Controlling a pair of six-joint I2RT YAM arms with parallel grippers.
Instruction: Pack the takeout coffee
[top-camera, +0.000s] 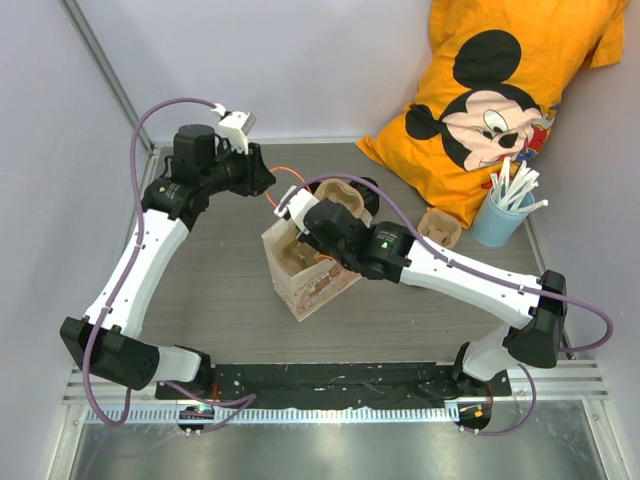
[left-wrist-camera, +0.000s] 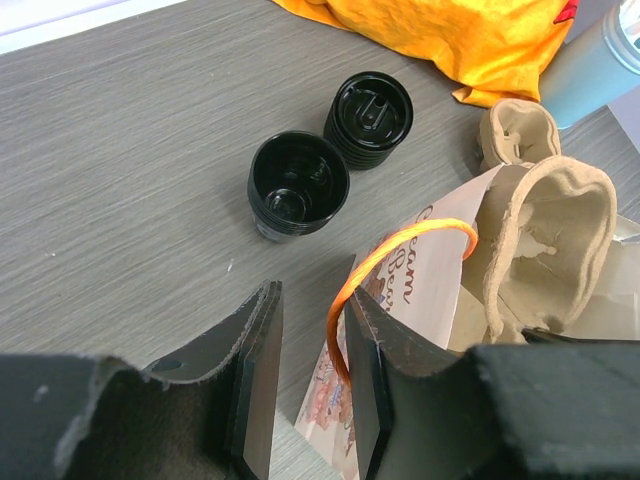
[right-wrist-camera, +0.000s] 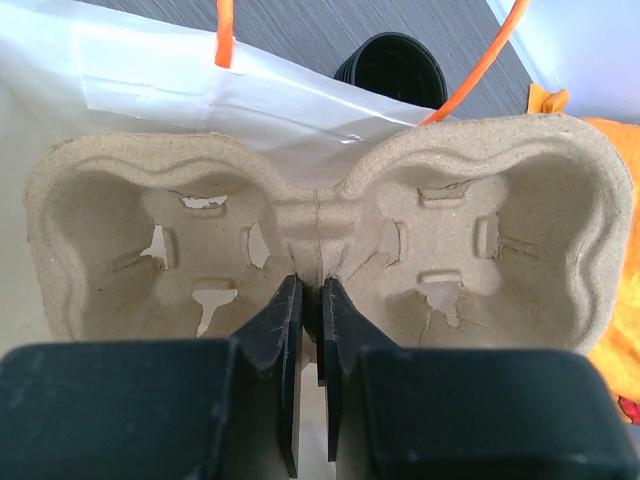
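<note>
Standing upright on the table (left-wrist-camera: 120, 150), the open black cup (left-wrist-camera: 298, 187) and the lidded cup (left-wrist-camera: 369, 112) touching it lie just ahead of the left pincer (left-wrist-camera: 315, 300), beside the paper bag (top-camera: 310, 285). That pincer's jaws stand apart, and the orange handle (left-wrist-camera: 400, 245) rises by one finger. The right pincer (right-wrist-camera: 310, 290) is clamped on the middle rib of the pulp carrier (right-wrist-camera: 480, 140) at the bag's mouth, so the left arm looks nearer and freer.

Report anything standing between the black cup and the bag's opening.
The pulp carrier, clamped by the right pincer, sits in the mouth of the paper bag, filling much of it. The black cup stands on the table beside the bag.
</note>
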